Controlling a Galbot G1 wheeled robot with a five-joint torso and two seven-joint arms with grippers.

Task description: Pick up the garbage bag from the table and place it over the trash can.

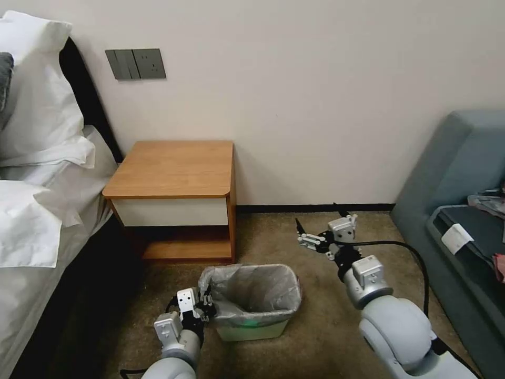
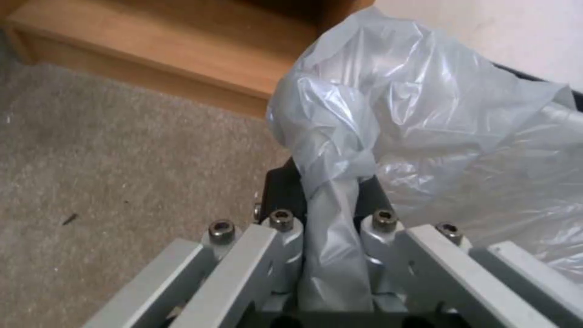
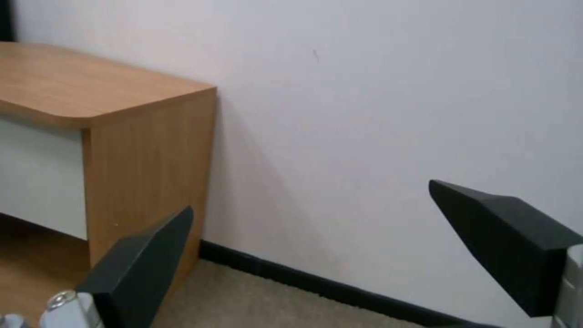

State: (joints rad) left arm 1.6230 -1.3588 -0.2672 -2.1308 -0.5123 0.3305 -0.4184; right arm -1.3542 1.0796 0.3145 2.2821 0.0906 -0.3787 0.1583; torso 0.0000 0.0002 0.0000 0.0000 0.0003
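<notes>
Closest in, the left gripper [image 1: 204, 307] sits at the left rim of the can [image 1: 252, 329] on the carpet, its jaws clenched on a twisted fold of the bag [image 1: 252, 295], which the left wrist view shows running up between them. That bag already lines the can, its plastic draped over the rim on all visible sides; the nightstand's surface [image 1: 171, 168] behind is bare. Farther right, the right gripper [image 1: 311, 238] hovers above the carpet near the wall, well apart from the can, jaws spread and holding nothing. To finish well, I judge the left corner should be drawn down snug over the rim before letting go, pulling gently so the thin film neither tears nor tips the light can.
</notes>
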